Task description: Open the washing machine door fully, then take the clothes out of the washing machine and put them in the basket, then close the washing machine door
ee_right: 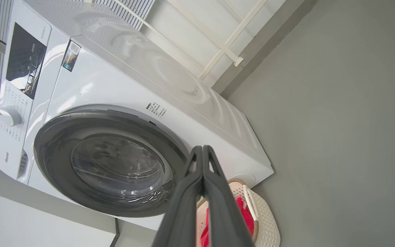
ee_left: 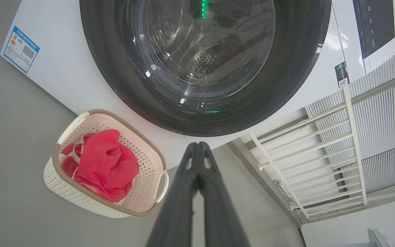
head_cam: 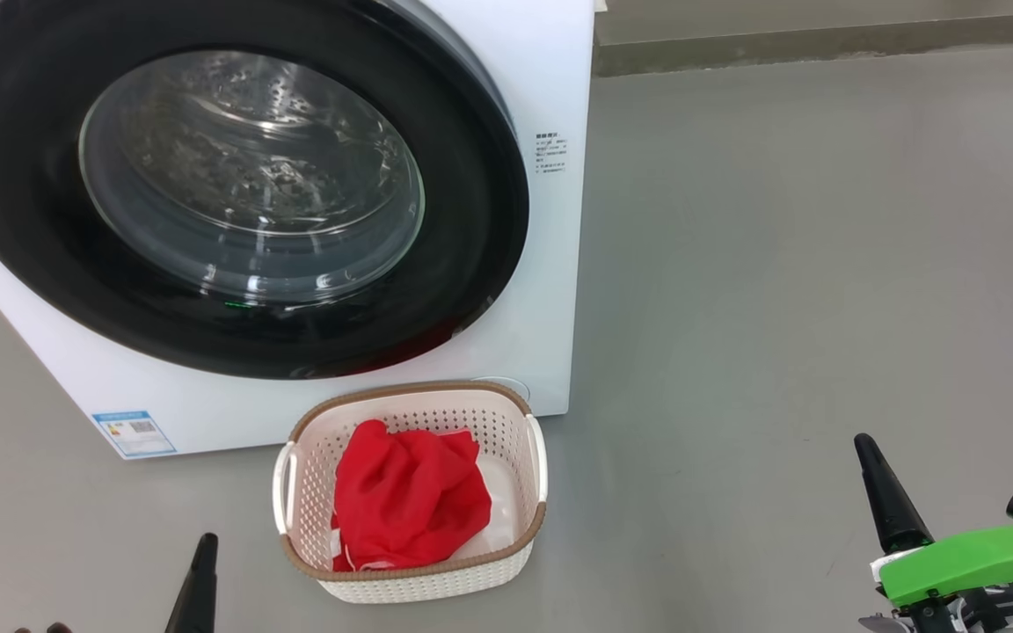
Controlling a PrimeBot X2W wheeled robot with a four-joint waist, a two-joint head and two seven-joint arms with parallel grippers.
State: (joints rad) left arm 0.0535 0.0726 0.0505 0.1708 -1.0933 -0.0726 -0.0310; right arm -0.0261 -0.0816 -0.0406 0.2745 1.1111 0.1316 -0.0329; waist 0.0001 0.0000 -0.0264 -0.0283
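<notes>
Washing machine door (head_cam: 234, 189) sits shut, flush w/ the front of the white, boxy washing machine (head_cam: 550, 290). The door has a wide glossy black rim and a clear bulging glass centre, w/ a small green glint low on the rim. The perforated steel drum (head_cam: 251, 114) shows thru the glass. A blue label (head_cam: 133, 432) is stuck at the washer's lower front corner, and small print runs beside the door's far edge.

The basket (head_cam: 414, 389) stands on the grey floor (head_cam: 779, 264), just in front of the machine, below the door. It is cream-white perforated plastic w/ a brown woven-look rim and white side handles. The clothes (head_cam: 410, 497) lie bunched inside it: bright red fabric w/ white bits at the edge, filling most of the bottom.

Left claw (head_cam: 207, 538) hangs low at the frame's lower left, fingers pressed together, gripping nothing, apart from the basket. Right claw (head_cam: 864, 442) is at lower right, well clear of basket & machine, fingers also pressed together and empty, w/ a green part (head_cam: 968, 558) behind it.
</notes>
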